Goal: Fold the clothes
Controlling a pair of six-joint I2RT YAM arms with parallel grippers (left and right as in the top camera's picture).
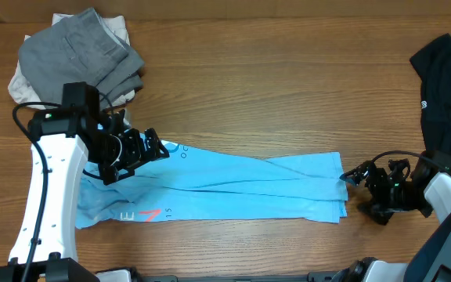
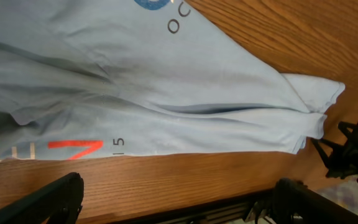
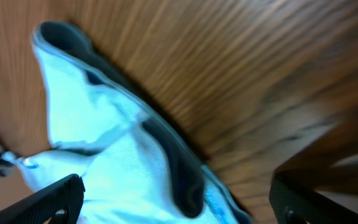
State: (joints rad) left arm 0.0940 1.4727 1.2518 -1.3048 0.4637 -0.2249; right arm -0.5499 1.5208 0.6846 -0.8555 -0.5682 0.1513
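Observation:
The clothes are chiefly a light blue T-shirt (image 1: 233, 188), folded into a long strip across the table with its printed end on the left. My left gripper (image 1: 156, 147) hovers open over the shirt's upper left part, holding nothing. In the left wrist view the shirt (image 2: 135, 81) fills the upper frame, and bare wood lies between the fingers (image 2: 48, 199) of that gripper (image 2: 179, 202). My right gripper (image 1: 352, 174) stands open at the strip's right end. In the right wrist view a fold of the shirt (image 3: 104, 143) lies between the spread jaws of this gripper (image 3: 179, 199), ungripped.
A pile of grey and off-white garments (image 1: 81, 51) lies at the back left. A black garment (image 1: 445, 70) lies at the back right. The table's front edge (image 2: 185, 193) runs just below the shirt. The right arm (image 2: 353, 149) shows at the left wrist view's right edge.

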